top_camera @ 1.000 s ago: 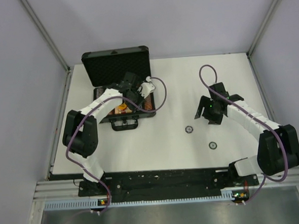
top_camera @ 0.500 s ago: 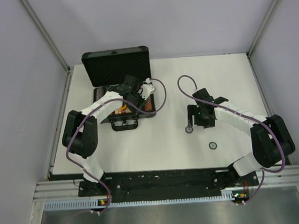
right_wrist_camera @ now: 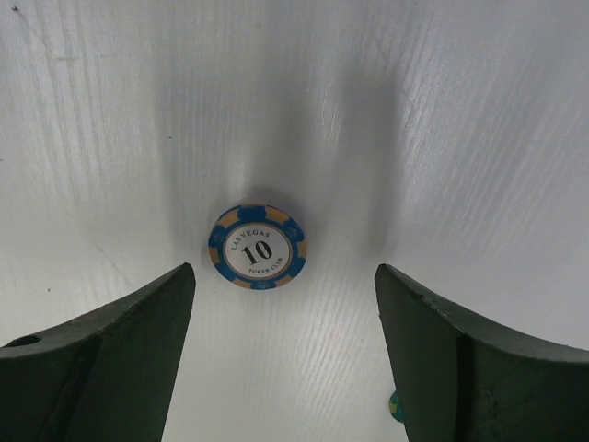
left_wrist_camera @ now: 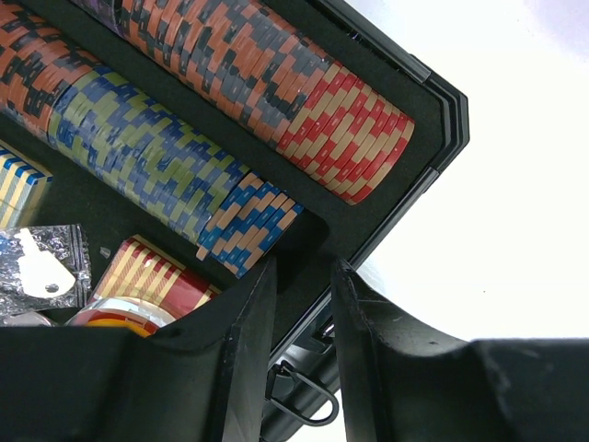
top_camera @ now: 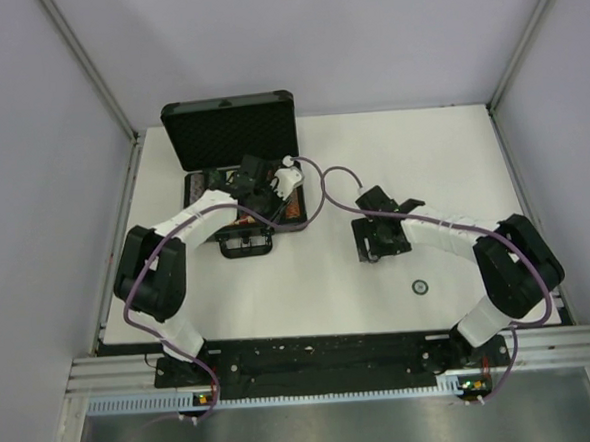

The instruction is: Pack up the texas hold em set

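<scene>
Leftward across the table (top_camera: pixel 452 161) swung the right gripper (right_wrist_camera: pixel 283 272), spread wide over a blue 10 chip (right_wrist_camera: pixel 258 246), while the left gripper (left_wrist_camera: pixel 302 269), slightly parted and empty, hovered over the open briefcase's (top_camera: pixel 229 130) chip rows (left_wrist_camera: pixel 184 175).

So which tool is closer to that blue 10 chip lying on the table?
Right. The right tool hangs directly over the blue chip, jaws open either side; the left tool is far off, over the open briefcase.

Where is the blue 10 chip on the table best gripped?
By opposite edges of its rim, from straight above: the blue chip lies flat and face up on the table, too thin for a side approach. The open right hand straddles it.
</scene>
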`<state>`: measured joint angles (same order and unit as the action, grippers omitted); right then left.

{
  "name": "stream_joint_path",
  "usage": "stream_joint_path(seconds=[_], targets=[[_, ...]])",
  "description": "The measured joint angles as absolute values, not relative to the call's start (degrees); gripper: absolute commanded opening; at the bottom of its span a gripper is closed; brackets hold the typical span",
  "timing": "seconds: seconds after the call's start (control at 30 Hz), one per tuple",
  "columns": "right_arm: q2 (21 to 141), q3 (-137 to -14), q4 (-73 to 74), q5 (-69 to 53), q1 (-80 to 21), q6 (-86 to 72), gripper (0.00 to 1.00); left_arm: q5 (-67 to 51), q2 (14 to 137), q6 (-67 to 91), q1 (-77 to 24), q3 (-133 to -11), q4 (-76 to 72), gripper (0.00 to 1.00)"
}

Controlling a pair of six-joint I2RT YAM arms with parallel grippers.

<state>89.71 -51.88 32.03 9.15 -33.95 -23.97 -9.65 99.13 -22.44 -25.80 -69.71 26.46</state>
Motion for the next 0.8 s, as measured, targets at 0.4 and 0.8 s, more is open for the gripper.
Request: stream_joint_path(seconds=[0.4,0.8], targets=[[93.0,-53.0,28.7,11.4,-34.4,-22.5,0.52,-9.6,96.9,-22.2,-25.1,-66.9,24.4,0.38],[93.5,-53.4,28.7,11.8,-34.5,-22.7,0.63,-9.1,94.2,-22.2,-24.7,-65.6,24.8,0.38]])
